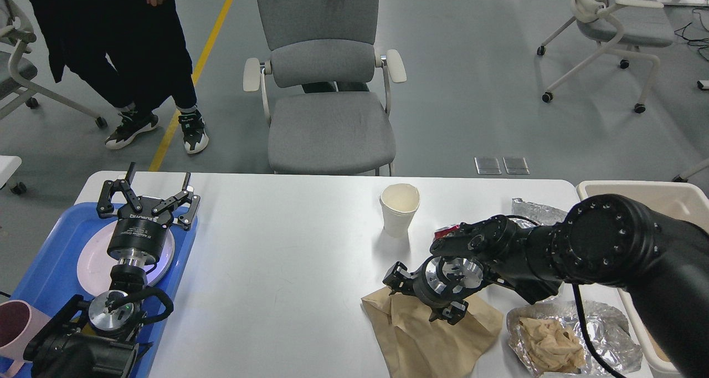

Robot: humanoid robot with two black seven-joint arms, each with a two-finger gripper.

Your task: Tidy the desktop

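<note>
right claw [422, 299] spread, low on crumpled brown paper bag [426, 333] at 5 o'clock of white surface [277, 256] | you're set to pinch it for binning | left claw [148, 199] spread, idle

A grey padded office chair [327, 84] with white armrests stands on the smooth grey floor [471, 90], a yellow floor line [191, 84] running at the left, and a second white-framed chair on castors [615, 29] sits far right under even light.
</note>
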